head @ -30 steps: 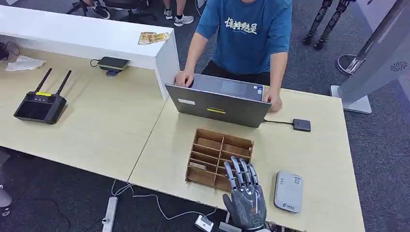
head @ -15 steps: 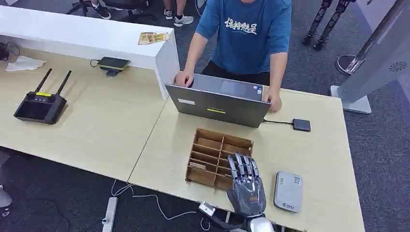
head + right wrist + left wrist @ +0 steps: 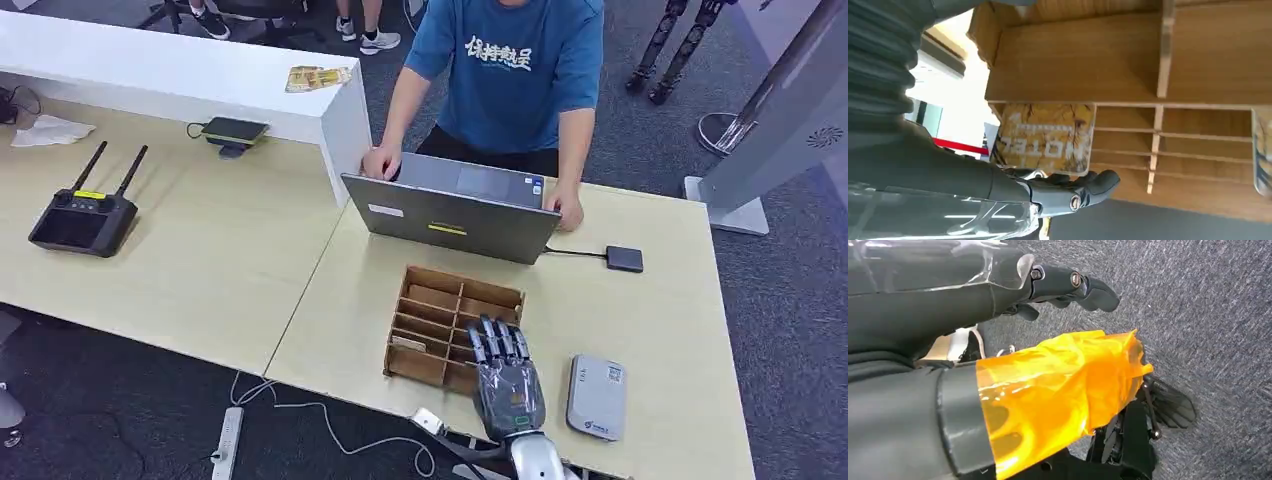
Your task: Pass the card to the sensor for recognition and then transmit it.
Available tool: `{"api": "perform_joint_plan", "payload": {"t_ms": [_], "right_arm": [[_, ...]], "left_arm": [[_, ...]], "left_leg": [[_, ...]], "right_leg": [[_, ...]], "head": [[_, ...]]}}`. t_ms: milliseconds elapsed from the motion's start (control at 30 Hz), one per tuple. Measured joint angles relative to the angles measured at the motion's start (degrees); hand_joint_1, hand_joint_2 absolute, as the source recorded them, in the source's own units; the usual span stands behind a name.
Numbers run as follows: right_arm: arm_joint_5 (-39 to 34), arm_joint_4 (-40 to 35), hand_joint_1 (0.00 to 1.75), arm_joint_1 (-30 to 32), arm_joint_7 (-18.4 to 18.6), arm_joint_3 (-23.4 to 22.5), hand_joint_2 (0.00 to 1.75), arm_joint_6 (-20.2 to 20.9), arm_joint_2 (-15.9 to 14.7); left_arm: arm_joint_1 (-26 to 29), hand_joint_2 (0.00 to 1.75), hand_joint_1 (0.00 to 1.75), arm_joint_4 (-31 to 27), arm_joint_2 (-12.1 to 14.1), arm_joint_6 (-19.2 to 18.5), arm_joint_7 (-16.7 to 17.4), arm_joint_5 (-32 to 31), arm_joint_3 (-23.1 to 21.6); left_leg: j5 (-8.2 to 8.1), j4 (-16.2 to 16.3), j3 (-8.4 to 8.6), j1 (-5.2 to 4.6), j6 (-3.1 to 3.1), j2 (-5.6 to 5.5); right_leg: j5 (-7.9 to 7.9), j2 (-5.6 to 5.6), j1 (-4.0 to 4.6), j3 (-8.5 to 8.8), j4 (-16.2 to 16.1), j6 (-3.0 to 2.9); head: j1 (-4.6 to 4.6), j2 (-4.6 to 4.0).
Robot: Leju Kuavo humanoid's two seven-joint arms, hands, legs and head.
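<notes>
The right hand (image 3: 507, 385) reached up from the near edge of the pale wooden table (image 3: 660, 330), its fingers (image 3: 497, 340) stretched out flat and apart over the near right corner of the slotted wooden card rack (image 3: 440, 315), with nothing gripped in them as far as the head view showed. From the right wrist view the fingers lay just beside a yellow-brown hotel card (image 3: 1045, 136) that stood in one slot of the rack (image 3: 1128, 60); whether the fingers touched the card could not be told. A second card (image 3: 1262, 150) showed at the picture's edge in another slot. Just right of the hand on the table lay the grey card sensor (image 3: 597, 396), flat and apart from the rack. Beyond the rack stood an open grey laptop (image 3: 452, 215), a person in a blue shirt (image 3: 515, 70) leaning on it with both hands, and a small black box (image 3: 624, 259) cabled to it. The left hand (image 3: 1068, 287) hung over grey carpet with its dark fingers open, holding nothing, beside an orange film wrap (image 3: 1058, 390).
</notes>
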Motion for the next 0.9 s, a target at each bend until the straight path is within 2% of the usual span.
{"api": "perform_joint_plan", "payload": {"t_ms": [200, 500, 800, 900], "right_arm": [[-2.0, -2.1, 0.0, 0.3, 0.0, 0.9, 1.75, 1.1, -1.2], [-4.0, -10.7, 0.0, 3.4, 0.1, 2.5, 1.75, 2.3, -3.3], [-4.8, -14.8, 0.0, 5.0, 0.0, 2.7, 1.75, 1.6, -4.1], [-4.6, -15.1, 0.0, 5.3, -0.7, 2.7, 1.75, 0.0, -4.1]], "left_arm": [[0.0, 0.0, 0.0, 0.0, 0.0, 0.1, 0.0, 0.9, 0.0], [0.0, 0.0, 0.0, 0.0, 0.0, 0.6, -0.4, 2.2, 0.0], [0.0, 0.0, 0.0, 0.0, 0.0, 0.9, -1.0, 2.9, 0.0], [0.0, 0.0, 0.0, 0.0, 0.0, 0.9, -1.0, 2.9, 0.0]], "left_leg": [[0.0, 0.0, 0.01, 0.0, 0.0, 0.0], [-0.04, 0.0, 0.0, 0.0, -0.05, 0.0], [-0.04, 0.0, 0.0, 0.0, -0.05, 0.0], [-0.04, 0.0, 0.0, 0.0, -0.05, 0.0]], "right_leg": [[0.0, 0.0, 0.0, 0.0, 0.0, 0.0], [-0.02, 0.01, 0.0, -0.02, 0.0, -0.01], [-0.01, 0.01, 0.0, -0.01, 0.0, -0.01], [-0.01, 0.02, 0.0, -0.01, 0.0, -0.01]], "head": [[0.0, 0.0], [0.0, 0.0], [0.0, 0.0], [0.0, 0.0]]}}
